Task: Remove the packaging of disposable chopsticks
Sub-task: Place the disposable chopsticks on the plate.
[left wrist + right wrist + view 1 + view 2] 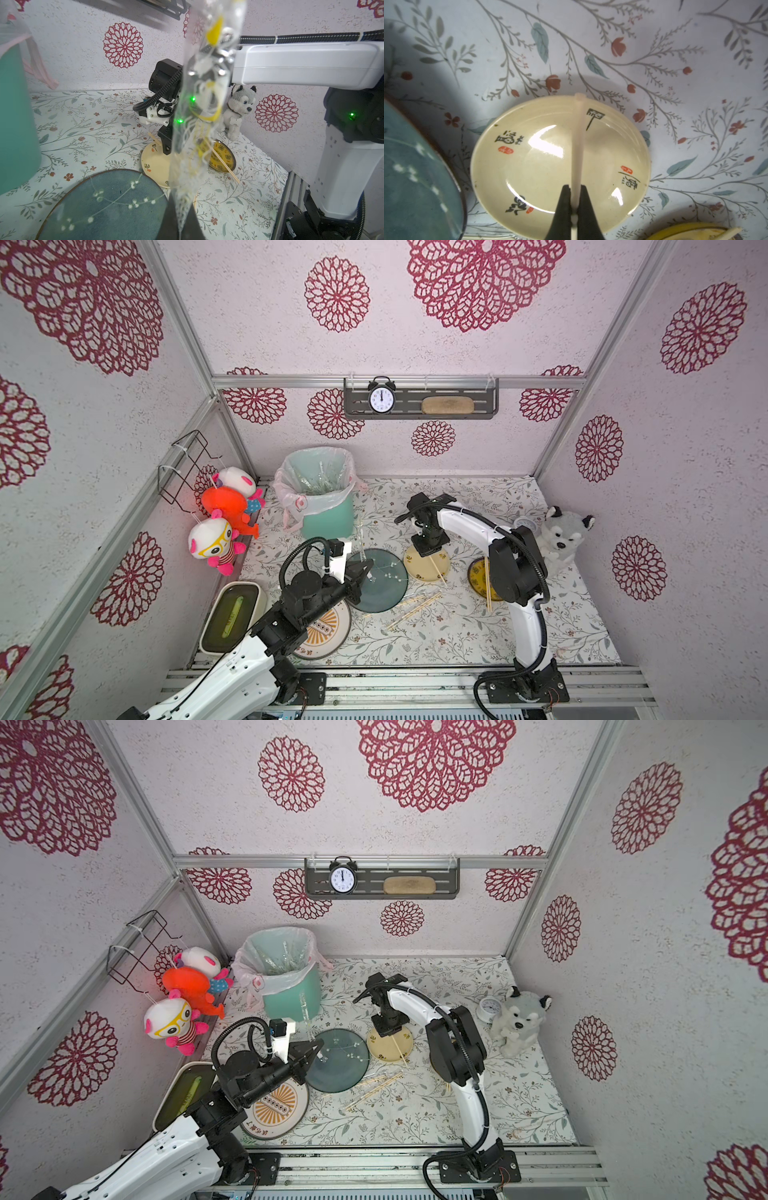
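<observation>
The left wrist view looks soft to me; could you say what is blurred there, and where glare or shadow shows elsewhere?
Left wrist view: the clear packaging near the lens is blurred, the teal bin too. Right wrist view: white glare on the cream plate, soft shadow across the tablecloth.

Bare tablecloth [436, 639] at six o'clock offers passing room; the bin [328, 514] at eleven, blue plate [386, 585] and cream plate [417, 568] at centre, and plush dog [566, 536] at two o'clock block the rest
</observation>
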Available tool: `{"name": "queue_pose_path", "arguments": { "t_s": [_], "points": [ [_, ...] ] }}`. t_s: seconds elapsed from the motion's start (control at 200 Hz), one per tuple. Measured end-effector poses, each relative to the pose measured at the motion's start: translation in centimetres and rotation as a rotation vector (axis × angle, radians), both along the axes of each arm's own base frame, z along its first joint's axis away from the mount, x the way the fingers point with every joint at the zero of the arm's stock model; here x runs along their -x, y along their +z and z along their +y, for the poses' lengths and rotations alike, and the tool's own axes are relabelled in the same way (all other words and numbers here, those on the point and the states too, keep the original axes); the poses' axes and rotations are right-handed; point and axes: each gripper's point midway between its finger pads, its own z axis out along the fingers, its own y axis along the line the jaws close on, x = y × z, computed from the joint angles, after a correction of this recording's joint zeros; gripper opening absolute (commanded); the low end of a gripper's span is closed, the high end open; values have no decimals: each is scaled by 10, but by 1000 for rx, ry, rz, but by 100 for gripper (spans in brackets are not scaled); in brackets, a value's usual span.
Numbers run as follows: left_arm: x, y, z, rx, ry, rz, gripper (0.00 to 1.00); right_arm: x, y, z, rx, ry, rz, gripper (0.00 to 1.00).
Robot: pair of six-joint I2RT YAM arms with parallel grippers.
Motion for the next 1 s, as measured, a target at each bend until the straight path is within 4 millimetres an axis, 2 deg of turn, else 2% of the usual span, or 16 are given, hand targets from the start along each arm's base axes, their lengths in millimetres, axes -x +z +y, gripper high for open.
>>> {"name": "queue_pose_path", "arguments": {
  "t_s": [0.145,0.375,0.61,0.761,0.896,1.001],
  "points": [
    [0,-2,-1,-3,-8,5,0,-4,-7,-1,-2,0,20,0],
    [1,-2,-2,-3,-13,4,0,-10,-7,-2,-24,-16,31,0],
    [1,-2,-2,-3,-13,4,0,-7,-16,0,-24,-15,69,7],
    [2,0,-2,-2,-19,-2,0,-6,-17,0,-25,-11,76,11],
    [4,4,-1,3,-21,-13,0,-6,-17,0,-26,-11,76,18],
    [6,7,0,8,-22,-24,0,-5,-17,0,-28,-9,77,19]
  ]
}}
